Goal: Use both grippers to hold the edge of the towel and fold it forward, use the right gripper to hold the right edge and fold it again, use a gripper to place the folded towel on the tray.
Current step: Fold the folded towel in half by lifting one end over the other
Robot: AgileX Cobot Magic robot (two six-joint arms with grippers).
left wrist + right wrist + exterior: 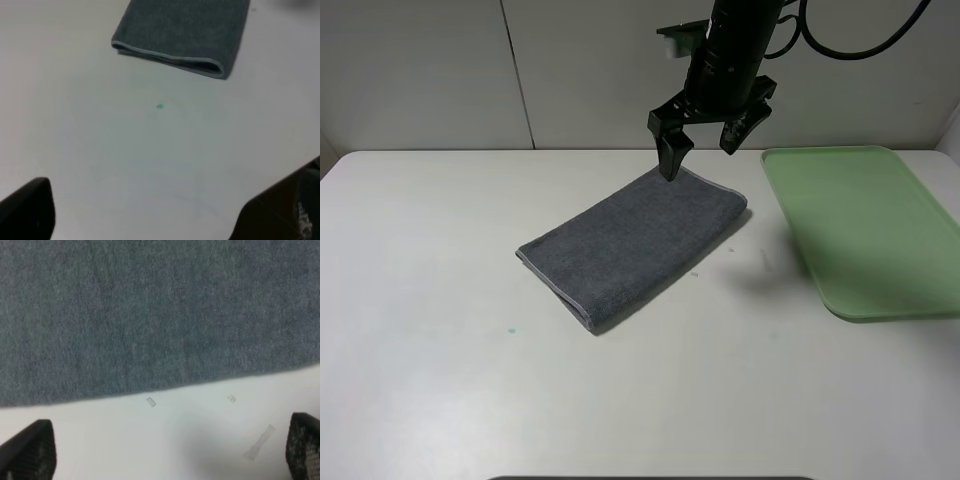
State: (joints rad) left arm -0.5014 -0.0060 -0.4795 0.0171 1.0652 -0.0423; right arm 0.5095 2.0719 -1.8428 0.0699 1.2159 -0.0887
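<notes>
Grey towel [635, 245] folded, long axis diagonal | right gripper [700, 160] over its far corner — jaws spread, empty | left gripper [152, 215] farther off, likewise spread | tray [870, 230] to right

One folded grey towel [635, 245] is lying on the one bench [420, 300]. One pale-green tray [865, 225] is sitting by its right edge. Two black arms are showing, one right end effector [700, 158] and one left end effector [152, 215]. One green speck [159, 106] is marking the bench.
</notes>
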